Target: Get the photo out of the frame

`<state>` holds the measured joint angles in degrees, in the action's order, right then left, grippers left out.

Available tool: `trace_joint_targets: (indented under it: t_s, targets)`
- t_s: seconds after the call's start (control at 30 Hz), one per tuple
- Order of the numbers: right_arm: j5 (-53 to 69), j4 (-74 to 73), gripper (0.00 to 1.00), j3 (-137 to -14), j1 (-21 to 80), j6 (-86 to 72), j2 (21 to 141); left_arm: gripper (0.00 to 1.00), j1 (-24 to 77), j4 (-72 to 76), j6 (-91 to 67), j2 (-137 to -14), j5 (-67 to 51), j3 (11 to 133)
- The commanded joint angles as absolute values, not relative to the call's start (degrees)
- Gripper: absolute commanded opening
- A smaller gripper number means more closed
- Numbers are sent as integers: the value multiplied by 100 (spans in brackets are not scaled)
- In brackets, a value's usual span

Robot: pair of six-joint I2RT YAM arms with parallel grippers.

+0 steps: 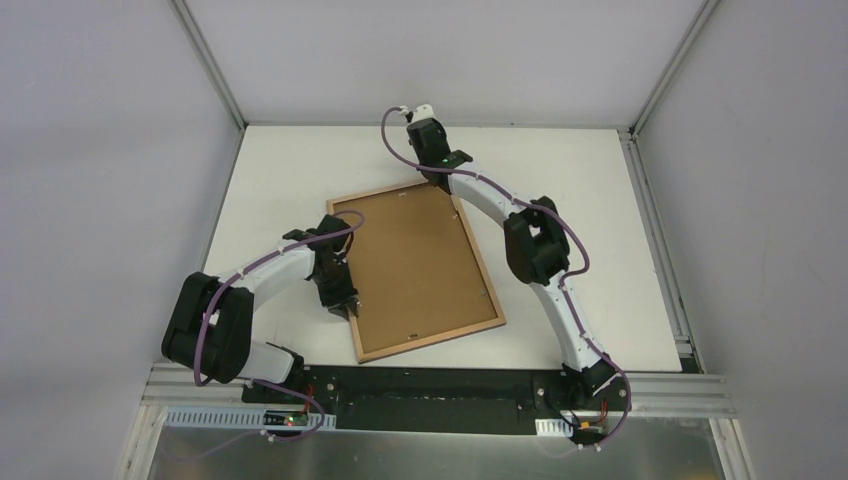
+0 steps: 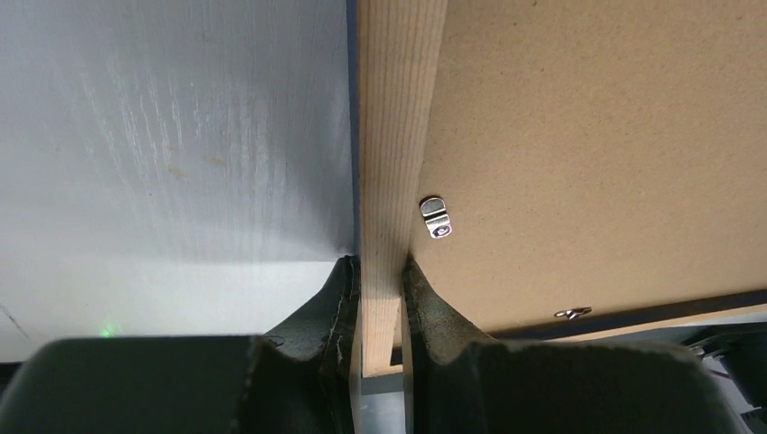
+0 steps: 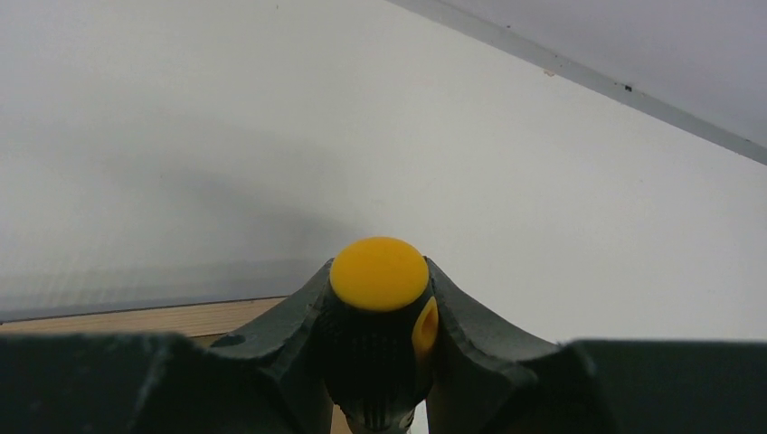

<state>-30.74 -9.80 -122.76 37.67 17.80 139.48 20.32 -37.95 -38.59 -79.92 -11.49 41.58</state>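
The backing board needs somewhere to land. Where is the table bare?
Widest bare patch: table right of the right arm, out to its right edge. Also the far-left corner, past the frame. Crowded centre and near-left, by the left arm.

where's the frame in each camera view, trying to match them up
Top external: the frame lies back-up mid-table, between the arms.
Left wrist: the frame runs up the centre as a wood strip, pinched by the left gripper.
Right wrist: the frame is a wood sliver at lower left, beside the right gripper holding a yellow-capped tool.
Shared landmark: the white table.
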Motion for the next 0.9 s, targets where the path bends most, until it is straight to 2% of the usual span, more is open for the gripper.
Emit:
trace_joint_targets:
  t_s: [0.0, 0.2, 0.67, 0.87]
  targets:
    - [-2749, -2137, 0, -12192, 3728, 1554, 13957, 0, 2083, -4118, -4058, -8078, -909, 4221]
    - [-2343, -2577, 0, -11951, 3718, 991, 13804, 0, 2083, -4090, -4128, -8223, -896, 4358]
    - [-1863, -4636, 0, -12546, 3683, -907, 14283, 0, 2092, -3614, -4585, -8570, -986, 4454]
    - [-1600, -4953, 0, -12808, 3671, -1330, 14367, 0, 2092, -3506, -4712, -8780, -963, 4626]
